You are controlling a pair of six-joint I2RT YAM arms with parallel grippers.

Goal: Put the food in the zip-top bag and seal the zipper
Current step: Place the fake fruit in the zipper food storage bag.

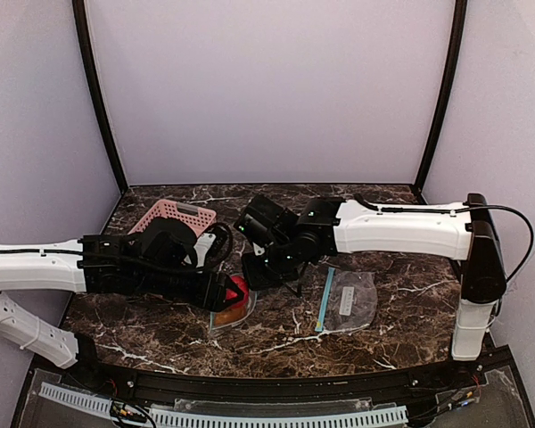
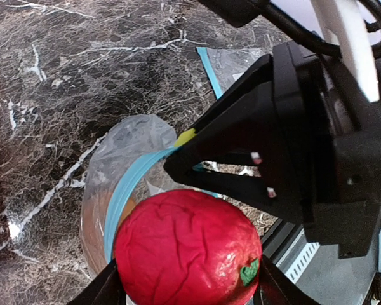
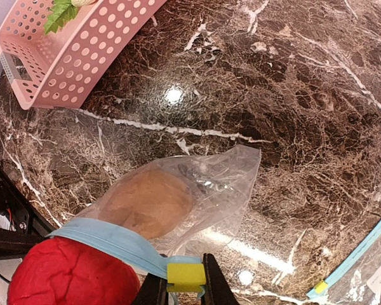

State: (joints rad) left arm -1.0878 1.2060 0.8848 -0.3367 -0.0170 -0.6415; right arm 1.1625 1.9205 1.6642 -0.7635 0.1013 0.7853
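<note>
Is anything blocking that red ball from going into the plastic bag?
Nothing visible does. The left claw holds the red ball right at the bag's blue zipper rim, which the right claw pinches by its yellow tab. A brown bun already lies deeper inside.

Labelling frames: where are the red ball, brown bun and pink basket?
red ball [image 2: 187, 251]: left wrist view, centre of its wrinkled surface.
brown bun [image 3: 146, 203]: right wrist view, middle of its rounded top.
pink basket [image 3: 82, 57]: right wrist view, perforated side wall.
</note>
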